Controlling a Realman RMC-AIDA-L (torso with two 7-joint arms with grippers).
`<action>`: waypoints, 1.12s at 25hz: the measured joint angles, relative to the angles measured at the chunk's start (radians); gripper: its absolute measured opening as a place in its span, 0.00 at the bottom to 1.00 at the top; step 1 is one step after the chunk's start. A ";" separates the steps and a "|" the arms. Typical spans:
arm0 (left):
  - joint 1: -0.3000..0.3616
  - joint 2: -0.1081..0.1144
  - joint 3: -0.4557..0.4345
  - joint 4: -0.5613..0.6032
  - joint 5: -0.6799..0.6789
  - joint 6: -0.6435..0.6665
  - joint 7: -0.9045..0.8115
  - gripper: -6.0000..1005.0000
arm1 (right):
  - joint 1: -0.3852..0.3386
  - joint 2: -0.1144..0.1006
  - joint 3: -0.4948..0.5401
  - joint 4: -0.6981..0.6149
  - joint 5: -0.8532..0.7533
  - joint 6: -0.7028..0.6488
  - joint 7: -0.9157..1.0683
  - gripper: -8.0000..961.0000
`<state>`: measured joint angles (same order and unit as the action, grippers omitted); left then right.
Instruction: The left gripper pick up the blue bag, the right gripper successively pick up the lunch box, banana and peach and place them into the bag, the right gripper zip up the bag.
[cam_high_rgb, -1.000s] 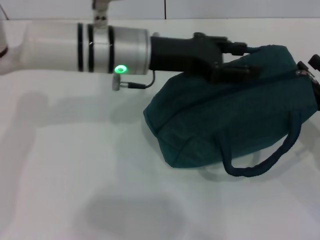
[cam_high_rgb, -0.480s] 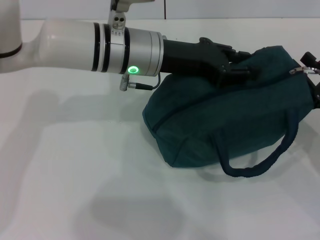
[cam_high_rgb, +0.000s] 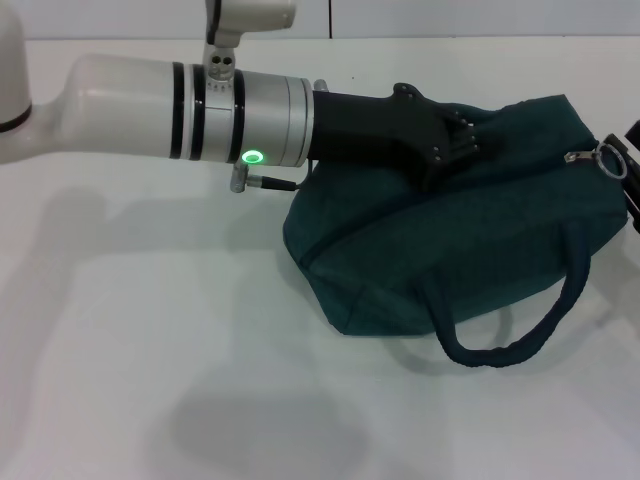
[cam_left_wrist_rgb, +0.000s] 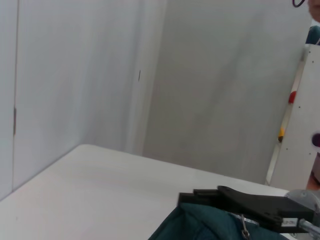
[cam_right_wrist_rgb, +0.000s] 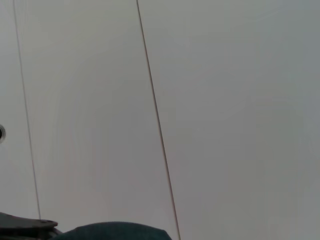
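Observation:
The blue bag (cam_high_rgb: 450, 235) lies on the white table (cam_high_rgb: 150, 330), its loop handle (cam_high_rgb: 500, 345) hanging toward the front. My left gripper (cam_high_rgb: 462, 140) reaches in from the left and is shut on the fabric along the bag's top ridge. The zipper pull (cam_high_rgb: 582, 157) rests on the bag's right top end. Only a sliver of my right gripper (cam_high_rgb: 625, 165) shows at the right edge, beside the pull. In the left wrist view the bag (cam_left_wrist_rgb: 200, 226) and its pull (cam_left_wrist_rgb: 244, 231) show in front of a black gripper body (cam_left_wrist_rgb: 250, 204). Lunch box, banana and peach are out of view.
White table surface spreads to the left and front of the bag. A grey wall (cam_left_wrist_rgb: 200, 90) stands behind the table. The left arm's white and silver forearm (cam_high_rgb: 200, 105) spans the space above the table's back left.
The left forearm has rolled and dropped slightly, with its gripper still on the bag top. The right gripper has stayed at the right edge, leaving the zipper pull exposed on the bag.

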<state>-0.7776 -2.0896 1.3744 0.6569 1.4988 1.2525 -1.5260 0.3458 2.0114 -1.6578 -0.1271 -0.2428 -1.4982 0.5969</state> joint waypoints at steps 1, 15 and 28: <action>0.003 0.000 -0.001 0.000 -0.004 0.000 0.005 0.10 | -0.005 -0.002 -0.001 0.003 -0.001 -0.011 -0.002 0.42; 0.013 -0.001 0.002 0.001 -0.025 0.005 0.027 0.05 | -0.041 -0.005 -0.008 0.002 -0.105 -0.041 -0.065 0.42; 0.026 -0.001 -0.001 0.001 -0.048 0.001 0.034 0.05 | -0.046 -0.005 -0.033 -0.001 -0.109 -0.147 -0.093 0.41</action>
<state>-0.7516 -2.0901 1.3732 0.6581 1.4505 1.2535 -1.4922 0.2998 2.0069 -1.6908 -0.1276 -0.3522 -1.6450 0.5043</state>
